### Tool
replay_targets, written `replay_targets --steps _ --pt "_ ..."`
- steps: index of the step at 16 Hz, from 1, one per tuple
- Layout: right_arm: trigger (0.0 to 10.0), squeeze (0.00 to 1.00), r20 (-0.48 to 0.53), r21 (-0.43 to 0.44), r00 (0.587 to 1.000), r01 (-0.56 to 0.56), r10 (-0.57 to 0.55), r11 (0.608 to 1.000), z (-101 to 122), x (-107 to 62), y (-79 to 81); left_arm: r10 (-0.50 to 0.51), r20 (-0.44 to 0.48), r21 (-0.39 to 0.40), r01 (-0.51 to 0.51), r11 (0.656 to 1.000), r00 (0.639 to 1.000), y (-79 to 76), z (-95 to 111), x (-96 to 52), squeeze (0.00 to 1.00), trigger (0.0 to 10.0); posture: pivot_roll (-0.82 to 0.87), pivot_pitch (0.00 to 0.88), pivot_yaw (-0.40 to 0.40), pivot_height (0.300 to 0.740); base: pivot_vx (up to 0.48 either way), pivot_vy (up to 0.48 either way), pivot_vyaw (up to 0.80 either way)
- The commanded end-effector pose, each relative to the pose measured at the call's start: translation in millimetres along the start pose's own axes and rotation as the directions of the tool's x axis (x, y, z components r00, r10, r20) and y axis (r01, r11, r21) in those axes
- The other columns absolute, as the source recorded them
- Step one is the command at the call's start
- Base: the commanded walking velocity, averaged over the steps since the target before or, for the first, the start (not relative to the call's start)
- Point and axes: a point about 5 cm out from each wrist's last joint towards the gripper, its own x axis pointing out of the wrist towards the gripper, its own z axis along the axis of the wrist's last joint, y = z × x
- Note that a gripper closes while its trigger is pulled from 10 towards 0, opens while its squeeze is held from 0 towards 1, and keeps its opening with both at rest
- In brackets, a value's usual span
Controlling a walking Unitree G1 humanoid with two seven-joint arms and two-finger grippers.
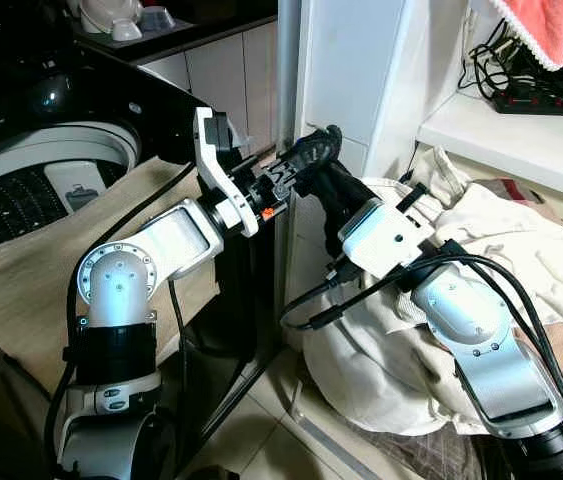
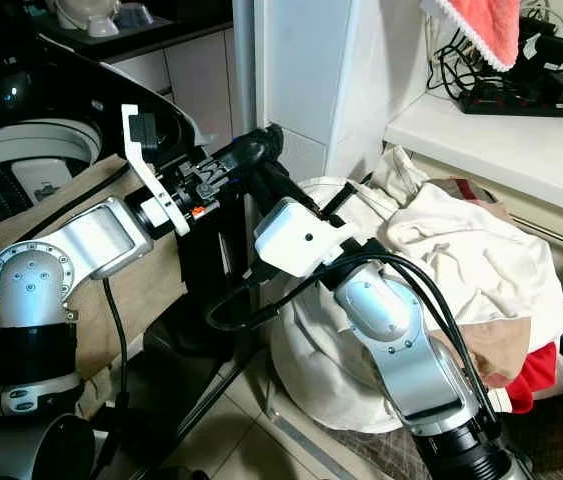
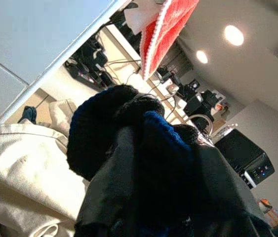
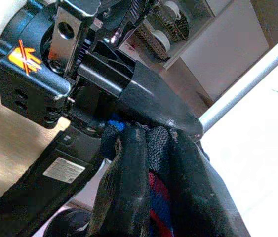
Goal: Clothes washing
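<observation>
Both hands meet in mid-air beside the washer (image 1: 51,170), above the laundry heap (image 2: 461,250), the left hand (image 1: 296,165) and right hand (image 4: 151,163) each pinching the same dark knit garment (image 3: 129,128) held between them.

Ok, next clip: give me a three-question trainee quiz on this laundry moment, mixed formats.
1. True or false: both grippers are closed on the same dark knit garment.
2. Multiple choice: the beige cloth lies
A) over the edge of the washing machine
B) on the white shelf
C) folded on the floor
3. Fill in: the red towel hangs above the ____ shelf.

Key: 1 true; the left gripper and right gripper meet on it, between the washer and the pile of pale laundry. 2 A. 3 white.
</observation>
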Motion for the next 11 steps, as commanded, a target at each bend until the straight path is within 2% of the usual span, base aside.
replay_targets --steps 1,2,6,7,8,9,10,11 --pt "10.0 0.00 0.024 -0.015 1.000 0.009 -0.008 1.000 3 2.7 -3.8 0.018 0.009 0.009 -0.018 1.000 1.000 0.9 4 -0.9 0.00 0.0 -0.08 0.000 0.029 0.740 0.000 0.000 0.00" --pt "10.0 1.00 0.031 0.003 0.999 0.004 -0.004 1.000 4 3.1 -3.4 0.019 0.017 0.012 -0.019 1.000 1.000 1.4 6 -1.4 0.00 0.0 -0.08 0.000 0.029 0.740 0.000 0.000 0.00" --pt "10.0 1.00 0.035 0.014 0.999 0.010 -0.011 1.000 5 3.5 -4.3 0.064 0.084 0.061 -0.069 0.996 0.994 5.4 22 -4.6 0.00 0.0 -0.08 0.000 0.030 0.740 0.000 0.000 0.00" --pt "10.0 0.91 0.027 0.010 1.000 0.012 -0.012 1.000 4 3.5 -4.3 0.074 0.100 0.070 -0.081 0.994 0.992 6.5 29 -6.1 0.00 0.0 -0.08 0.000 0.031 0.740 0.000 0.000 0.00" --pt "10.0 0.24 0.023 0.004 1.000 0.014 -0.014 1.000 4 3.5 -4.5 0.085 0.112 0.079 -0.095 0.992 0.990 7.6 32 -7.2 0.00 0.0 -0.08 0.000 0.031 0.740 0.000 0.000 0.00" --pt "10.0 0.00 0.024 0.003 1.000 0.012 -0.012 1.000 5 3.9 -4.1 0.102 0.146 0.101 -0.117 0.988 0.984 8.8 42 -9.8 0.00 0.0 -0.08 0.000 0.033 0.740 0.000 0.000 0.00" --pt "10.0 0.00 0.027 0.004 1.000 0.012 -0.012 1.000 5 4.3 -3.7 0.116 0.181 0.117 -0.138 0.983 0.977 9.8 52 -12.2 0.00 0.0 -0.08 0.000 0.032 0.740 0.000 0.000 0.00" --pt "10.0 0.00 0.028 0.000 1.000 0.013 -0.013 1.000 6 4.7 -3.6 0.180 0.251 0.215 -0.236 0.948 0.951 12.9 70 -16.9 0.00 0.0 -0.08 0.000 0.033 0.740 0.000 0.000 0.00"
